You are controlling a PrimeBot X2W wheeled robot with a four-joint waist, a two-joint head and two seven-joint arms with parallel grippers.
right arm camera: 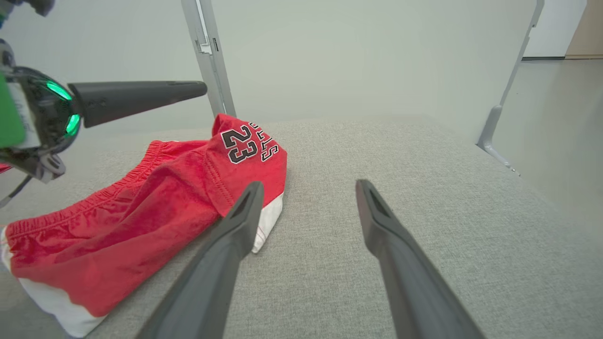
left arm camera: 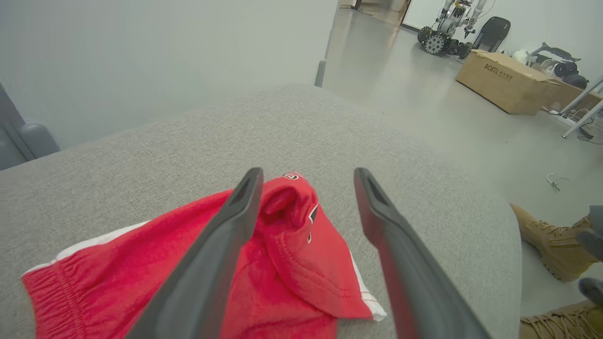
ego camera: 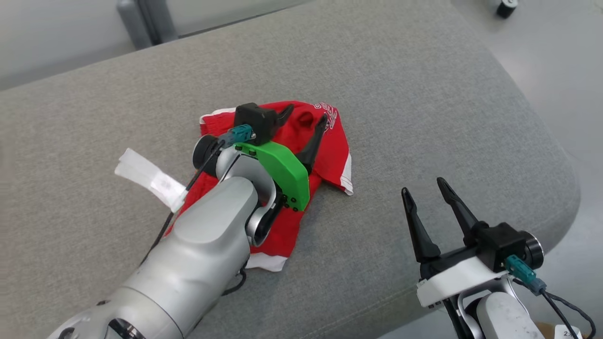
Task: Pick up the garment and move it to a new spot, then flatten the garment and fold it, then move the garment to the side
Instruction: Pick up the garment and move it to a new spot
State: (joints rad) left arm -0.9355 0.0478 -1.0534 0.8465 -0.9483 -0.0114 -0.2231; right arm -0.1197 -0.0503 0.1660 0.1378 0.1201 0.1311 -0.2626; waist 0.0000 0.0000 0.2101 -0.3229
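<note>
Our left fingers (ego camera: 316, 136) stand wide open, empty, over the crumpled red shorts (ego camera: 332, 153); our right fingers (ego camera: 414, 221) gape empty too. We should pinch opposite hems, pulling flat

Our silver left arm (ego camera: 202, 245) reaches forward. Its left gripper (ego camera: 306, 117), with two long dark fingers, has them spread wide. Our white-wristed right gripper (ego camera: 424, 188) sits well apart, fingers likewise parted.
</note>
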